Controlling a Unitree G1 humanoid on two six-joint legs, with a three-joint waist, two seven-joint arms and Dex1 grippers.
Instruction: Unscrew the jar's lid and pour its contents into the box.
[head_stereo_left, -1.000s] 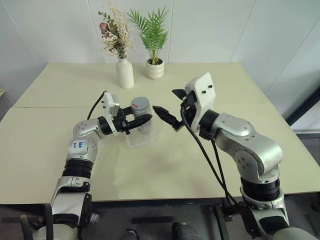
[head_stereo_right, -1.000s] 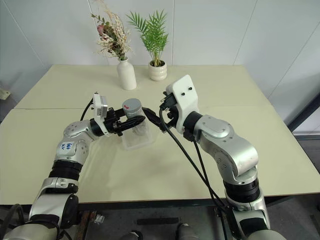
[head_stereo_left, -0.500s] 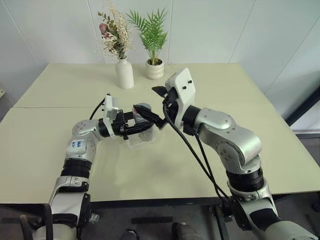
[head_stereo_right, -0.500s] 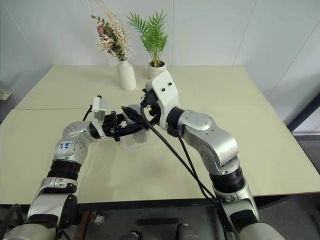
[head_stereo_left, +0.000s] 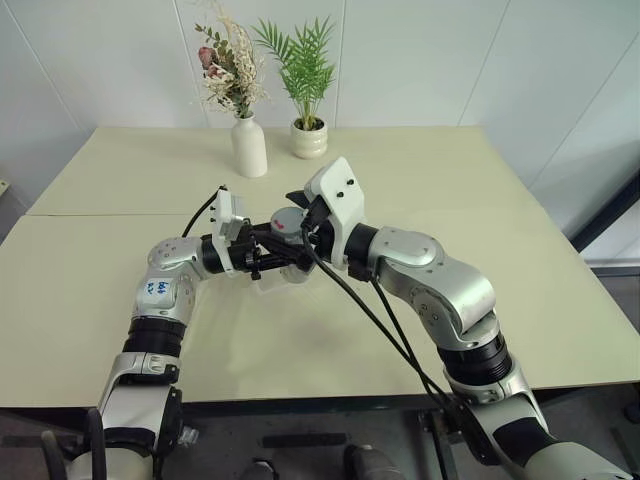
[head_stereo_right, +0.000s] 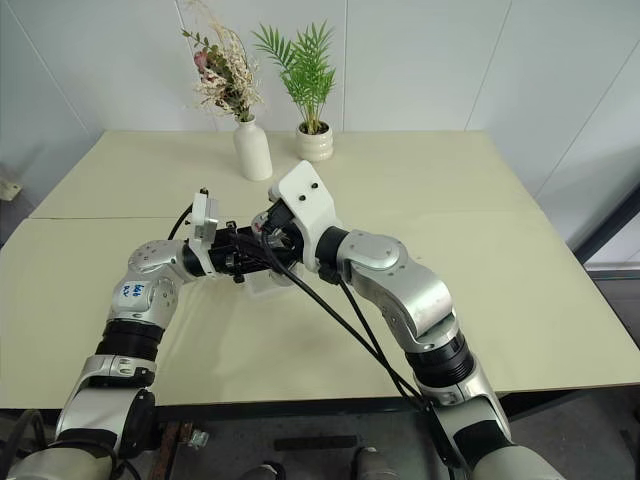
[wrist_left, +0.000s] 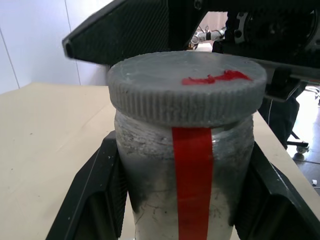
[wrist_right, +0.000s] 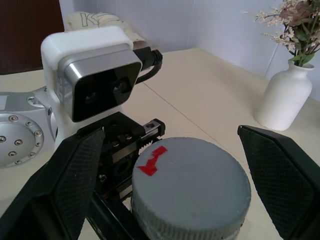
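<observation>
Left claw (wrist_left: 175, 200) clamped on jar (wrist_left: 187, 185) body, one finger (wrist_left: 95, 200) each side, jar upright w/ grey lid (wrist_left: 187, 92) on top, red mark on lid, red stripe down the side. Held just above clear box (head_stereo_left: 283, 278) at mid counter. Right claw (wrist_right: 170, 200) spread wide, fingers (wrist_right: 70, 185) flanking lid w/ gaps both sides, not touching it as far as visible. Contents too small to make out.

Counter (head_stereo_left: 420, 330): pale yellow-green, seam across left half. White vase (head_stereo_left: 249, 147) w/ dried flowers at far edge, round white pot (head_stereo_left: 309, 138) w/ green palm just beside it. White panelled wall behind.
</observation>
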